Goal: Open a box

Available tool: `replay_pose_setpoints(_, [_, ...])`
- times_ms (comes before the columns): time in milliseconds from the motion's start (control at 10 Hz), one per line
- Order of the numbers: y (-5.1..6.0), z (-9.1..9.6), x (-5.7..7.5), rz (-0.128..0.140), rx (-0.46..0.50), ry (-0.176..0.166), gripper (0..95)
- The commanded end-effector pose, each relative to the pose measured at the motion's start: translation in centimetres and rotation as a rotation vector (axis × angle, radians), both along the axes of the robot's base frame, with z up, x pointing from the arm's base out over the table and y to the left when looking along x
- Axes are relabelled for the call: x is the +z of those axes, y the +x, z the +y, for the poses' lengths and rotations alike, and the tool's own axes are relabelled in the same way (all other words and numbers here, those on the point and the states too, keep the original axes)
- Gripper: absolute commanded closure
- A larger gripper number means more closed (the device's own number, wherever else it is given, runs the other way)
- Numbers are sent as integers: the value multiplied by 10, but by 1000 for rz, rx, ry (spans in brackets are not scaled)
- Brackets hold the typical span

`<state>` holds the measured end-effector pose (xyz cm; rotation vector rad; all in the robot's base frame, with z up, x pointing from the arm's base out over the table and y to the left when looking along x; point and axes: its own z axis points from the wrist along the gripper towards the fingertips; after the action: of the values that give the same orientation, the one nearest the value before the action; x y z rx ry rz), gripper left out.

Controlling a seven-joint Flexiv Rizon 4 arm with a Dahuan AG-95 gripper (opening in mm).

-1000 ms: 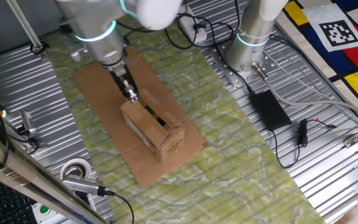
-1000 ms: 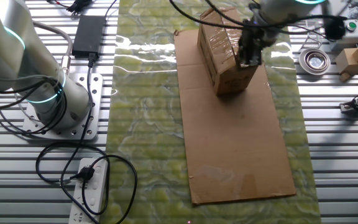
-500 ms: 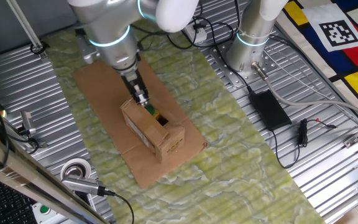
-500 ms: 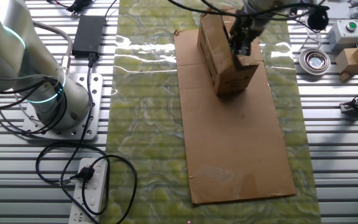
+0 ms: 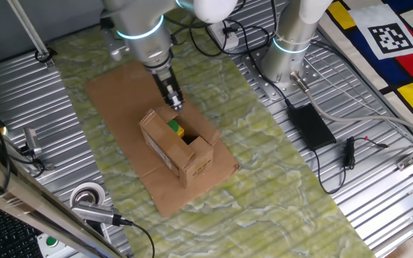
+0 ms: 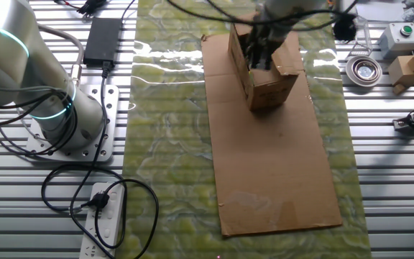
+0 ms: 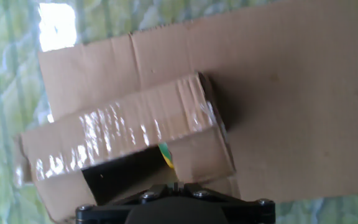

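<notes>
Now the step seems to be folding the box (image 5: pixel 176 147) flap fully back, so the sweep should stay low and outward, without dragging the carton across the cardboard sheet (image 6: pixel 279 165). Just above and beside the box's open top, the gripper (image 5: pixel 174 102) is hovering; whether its fingers are parted cannot be told, and nothing appears held.
</notes>
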<state>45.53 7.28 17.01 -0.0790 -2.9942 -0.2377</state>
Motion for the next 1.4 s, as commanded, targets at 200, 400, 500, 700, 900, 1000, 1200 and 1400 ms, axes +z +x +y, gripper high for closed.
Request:
replay_pose_setpoints(200, [-13, -5, -7, 4, -4, 3, 950])
replay_pose_setpoints(400, [-21, -8, -11, -6, -3, 5, 950])
replay_pose_setpoints(500, [-22, -9, -13, -10, 0, 5, 950])
replay_pose_setpoints(700, [-21, -10, -22, -22, 7, 3, 950])
replay_pose_setpoints(900, [-20, -9, -28, -30, 10, 2, 950])
replay_pose_setpoints(1000, [-19, -10, -32, -37, 11, 2, 950])
replay_pose_setpoints(1200, [-17, -10, -37, -47, 14, 2, 950])
replay_pose_setpoints(1400, [-17, -9, -37, -49, 19, 5, 950])
